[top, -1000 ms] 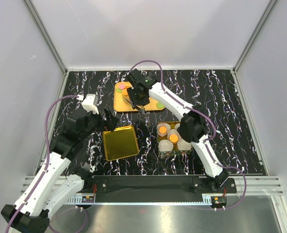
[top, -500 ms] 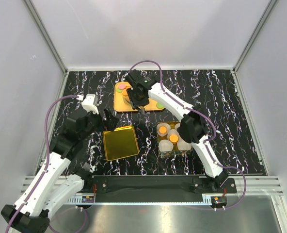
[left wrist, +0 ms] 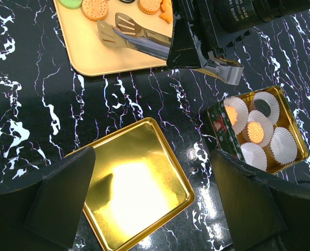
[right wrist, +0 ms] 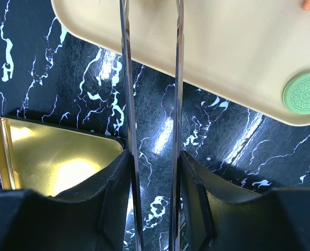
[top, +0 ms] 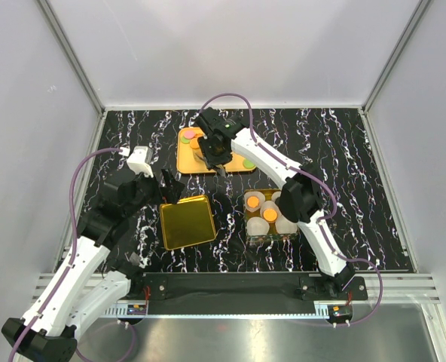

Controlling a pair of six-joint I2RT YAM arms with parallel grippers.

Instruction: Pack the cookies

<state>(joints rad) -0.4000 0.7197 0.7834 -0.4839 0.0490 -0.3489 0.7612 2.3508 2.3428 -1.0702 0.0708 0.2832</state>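
Observation:
Cookies lie on an orange tray (top: pixel 230 166) at the back: a pink one (top: pixel 189 133), a green one (top: pixel 248 163), and in the left wrist view orange ones (left wrist: pixel 96 8). My right gripper (top: pixel 212 153) is shut on metal tongs (left wrist: pixel 139 39), held over the tray. The tong arms (right wrist: pixel 126 104) stand apart with nothing visible between them; their tips are near the orange cookies. A green cookie (right wrist: pixel 306 94) lies on the tray's edge. A tin (top: pixel 253 240) holds white paper cups, two with orange cookies (top: pixel 270 215). My left gripper (top: pixel 170 188) is open and empty above the gold lid (top: pixel 187 222).
The gold lid (left wrist: pixel 134 193) lies flat between my left fingers and left of the tin (left wrist: pixel 215 117). The black marbled table (top: pixel 343 166) is walled on three sides. The right arm reaches over the tin toward the tray.
My right gripper with the tongs has hardly moved over the tray. The left arm has not moved.

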